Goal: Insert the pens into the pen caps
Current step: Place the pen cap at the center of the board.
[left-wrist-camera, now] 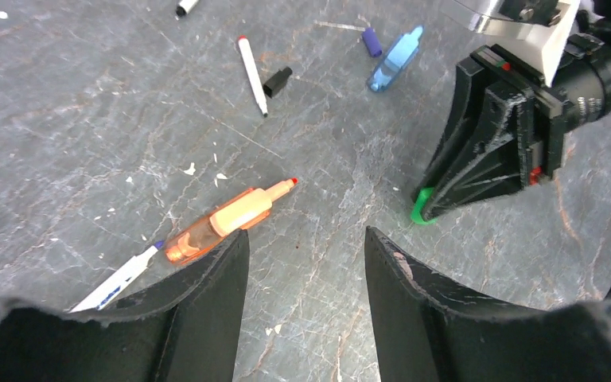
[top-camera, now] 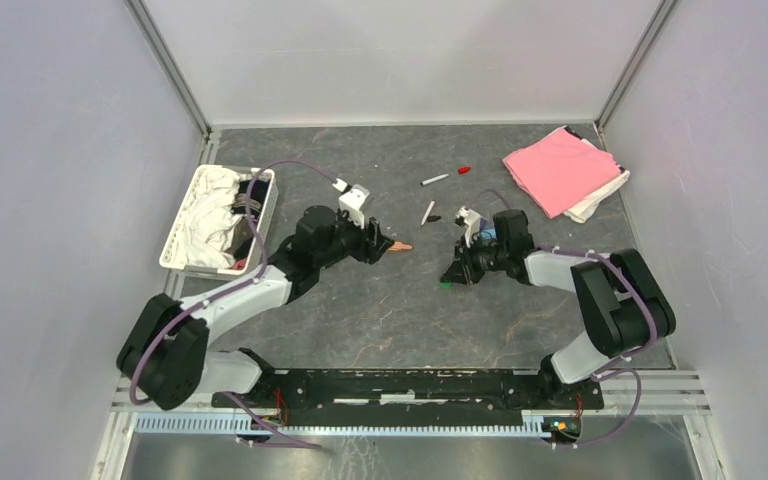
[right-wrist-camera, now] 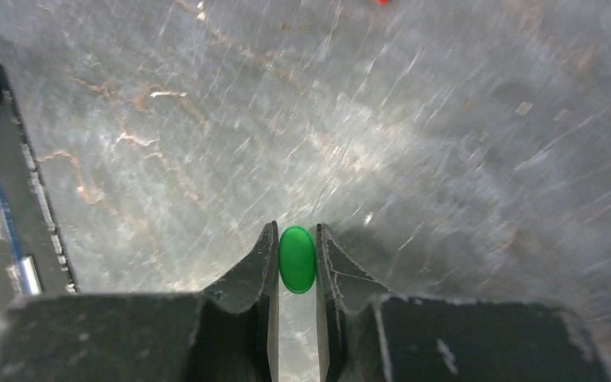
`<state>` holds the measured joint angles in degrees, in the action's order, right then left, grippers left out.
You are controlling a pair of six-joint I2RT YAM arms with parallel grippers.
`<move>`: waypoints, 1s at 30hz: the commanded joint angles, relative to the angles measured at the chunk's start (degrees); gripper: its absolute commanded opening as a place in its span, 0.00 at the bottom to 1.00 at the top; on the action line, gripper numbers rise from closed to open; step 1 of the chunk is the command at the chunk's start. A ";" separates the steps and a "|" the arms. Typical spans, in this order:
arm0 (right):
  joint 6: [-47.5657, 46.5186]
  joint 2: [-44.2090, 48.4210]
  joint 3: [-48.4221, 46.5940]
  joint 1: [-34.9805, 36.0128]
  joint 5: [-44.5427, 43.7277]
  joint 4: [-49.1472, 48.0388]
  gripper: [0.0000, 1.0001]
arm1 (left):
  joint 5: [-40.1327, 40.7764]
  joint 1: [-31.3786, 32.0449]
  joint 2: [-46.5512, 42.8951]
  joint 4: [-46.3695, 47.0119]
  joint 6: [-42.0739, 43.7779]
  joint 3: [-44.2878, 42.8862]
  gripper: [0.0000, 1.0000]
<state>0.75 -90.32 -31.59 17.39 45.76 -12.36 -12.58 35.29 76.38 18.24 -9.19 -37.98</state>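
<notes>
A dark grey bench (top-camera: 380,320), mottled like stone and veined in rust and white, carries a scatter of pens and caps between two black robot arms. The right claw (right-wrist-camera: 296,239) is clenched on a small glossy green cap (right-wrist-camera: 297,259), which its own wrist view shows end-on as an oval, pinched between two tapered, rough-printed black fingers (right-wrist-camera: 258,270) with their tips down at the bench. The left claw (left-wrist-camera: 304,239) is released, its matte black fingers spread wide with only bare bench between them. Just beside its left finger lies a stubby orange marker (left-wrist-camera: 224,221), uncapped, with a translucent barrel, a paler collar and a small red tip. The left wrist view shows what the overhead view hides or blurs: a thin white pen (left-wrist-camera: 119,278) with blue lettering too small to read, by the marker's rear end; a slim white pen (left-wrist-camera: 252,76) with a red tip and a short black cap (left-wrist-camera: 277,81) just beside it; a translucent blue marker (left-wrist-camera: 394,60) with a tiny blue-purple cap (left-wrist-camera: 372,41) near it. Only the overhead view shows a red cap (top-camera: 464,170) near another white pen (top-camera: 434,180), a folded pink cloth (top-camera: 560,168) in the far right corner, and a white slatted basket (top-camera: 174,238) of crumpled white fabric at the left
</notes>
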 commanded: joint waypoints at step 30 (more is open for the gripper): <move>-43.95 -1.78 -37.73 12.80 -3.53 32.36 0.72 | 17.63 -1.45 -29.16 -12.68 -12.09 8.48 0.64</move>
<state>-33.54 -95.39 -68.07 29.56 28.64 22.98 1.52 34.09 49.25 5.80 -17.82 -28.75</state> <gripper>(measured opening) 0.684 0.626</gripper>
